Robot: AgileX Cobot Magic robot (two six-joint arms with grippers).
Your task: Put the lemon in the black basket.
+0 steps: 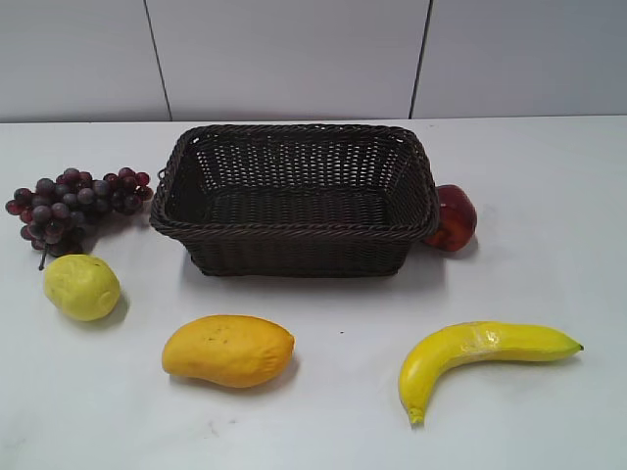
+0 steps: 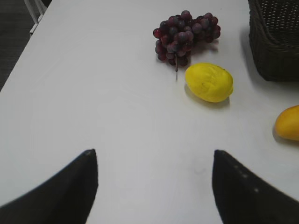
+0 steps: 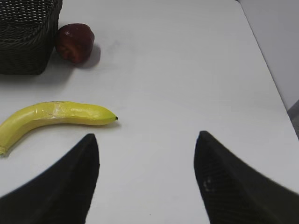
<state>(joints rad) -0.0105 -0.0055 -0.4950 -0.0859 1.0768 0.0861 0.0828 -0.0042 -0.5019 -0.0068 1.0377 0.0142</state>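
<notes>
Exterior view: the lemon (image 1: 81,287) is placed on the white table (image 1: 549,284) left of the basket (image 1: 294,196), just below the grapes (image 1: 73,201) and clear of the mango (image 1: 228,350). Open table is seen between lemon and basket. In the left wrist view, the left gripper (image 2: 154,186) is held with jaws apart, well short of the lemon (image 2: 209,82); the table's left edge is visible. The right gripper (image 3: 147,179) is likewise spread, near the banana (image 3: 56,116).

Left gripper (image 2: 154,161) and right gripper (image 3: 147,144) both hover above the tabletop with dark fingers spread wide, nothing between them, touching nothing; neither arm shows in the exterior view.
</notes>
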